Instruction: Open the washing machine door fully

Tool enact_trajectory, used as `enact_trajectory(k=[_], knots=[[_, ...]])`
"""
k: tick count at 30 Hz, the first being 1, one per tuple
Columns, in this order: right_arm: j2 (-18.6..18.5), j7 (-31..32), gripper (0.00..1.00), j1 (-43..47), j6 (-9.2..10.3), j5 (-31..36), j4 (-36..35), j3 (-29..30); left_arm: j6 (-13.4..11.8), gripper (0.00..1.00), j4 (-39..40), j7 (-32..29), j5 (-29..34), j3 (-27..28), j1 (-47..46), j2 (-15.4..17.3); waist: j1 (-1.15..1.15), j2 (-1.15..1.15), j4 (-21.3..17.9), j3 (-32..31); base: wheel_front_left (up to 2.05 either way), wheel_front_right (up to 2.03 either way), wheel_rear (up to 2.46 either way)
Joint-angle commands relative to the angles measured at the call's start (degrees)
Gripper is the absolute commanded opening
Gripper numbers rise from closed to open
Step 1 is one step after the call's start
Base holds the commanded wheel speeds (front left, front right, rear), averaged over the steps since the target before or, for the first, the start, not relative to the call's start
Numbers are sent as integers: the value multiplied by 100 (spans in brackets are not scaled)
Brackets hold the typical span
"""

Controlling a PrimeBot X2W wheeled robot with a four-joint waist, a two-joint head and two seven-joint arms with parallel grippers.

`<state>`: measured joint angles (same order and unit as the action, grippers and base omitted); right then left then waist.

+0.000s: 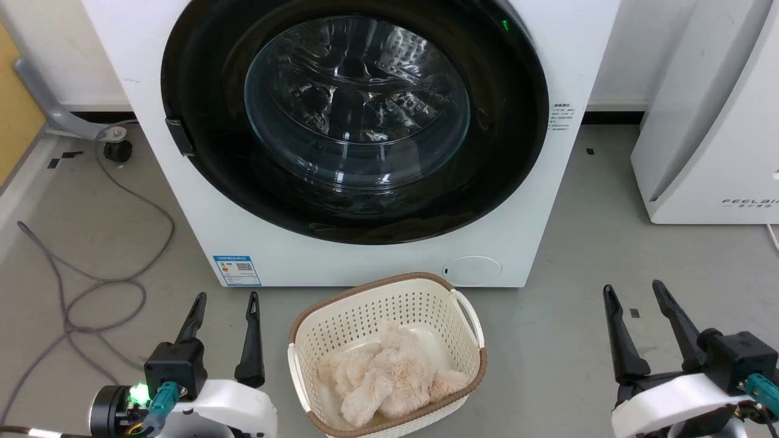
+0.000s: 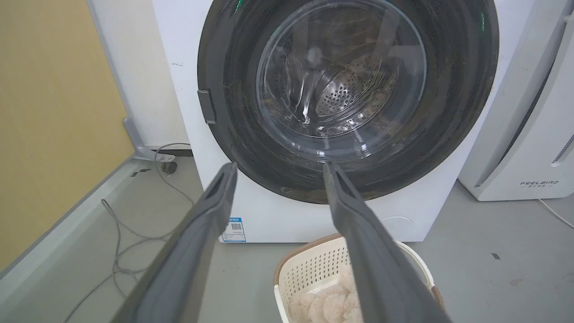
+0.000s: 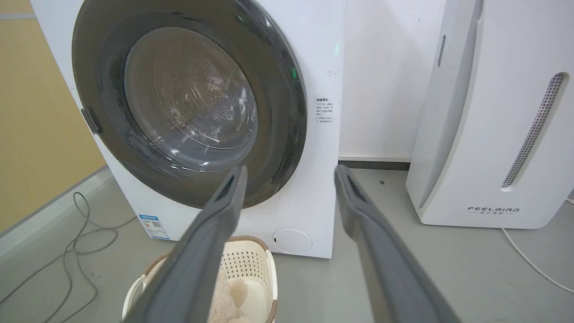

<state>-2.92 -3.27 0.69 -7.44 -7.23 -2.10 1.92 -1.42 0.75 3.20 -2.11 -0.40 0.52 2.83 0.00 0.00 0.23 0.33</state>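
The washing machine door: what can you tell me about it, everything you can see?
The washing machine door is a large round ring of glossy black with a bulging clear glass window at its centre, through which the perforated steel drum shows. A small dark tab sits on its left edge. It is shut, flush against the white washing machine. Nothing touches it.

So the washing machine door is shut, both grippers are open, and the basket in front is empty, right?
Not empty: the head view shows fluffy cream fabric in the basket. The washing machine door is shut; left gripper and right gripper are open.
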Motion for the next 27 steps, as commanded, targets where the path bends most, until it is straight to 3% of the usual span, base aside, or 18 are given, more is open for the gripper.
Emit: enact_trajectory(k=[1,27], knots=[[1,-68,100,-20,-1,-95,-57,32,-37,100,47,73,-4,-10,-25,2,0,0,4,0,0,0,0],[2,-367,100,3,-2,-145,-164,66,-118,100,202,372,-31,-62,12,3,0,0,30,-20,0,0,0]])
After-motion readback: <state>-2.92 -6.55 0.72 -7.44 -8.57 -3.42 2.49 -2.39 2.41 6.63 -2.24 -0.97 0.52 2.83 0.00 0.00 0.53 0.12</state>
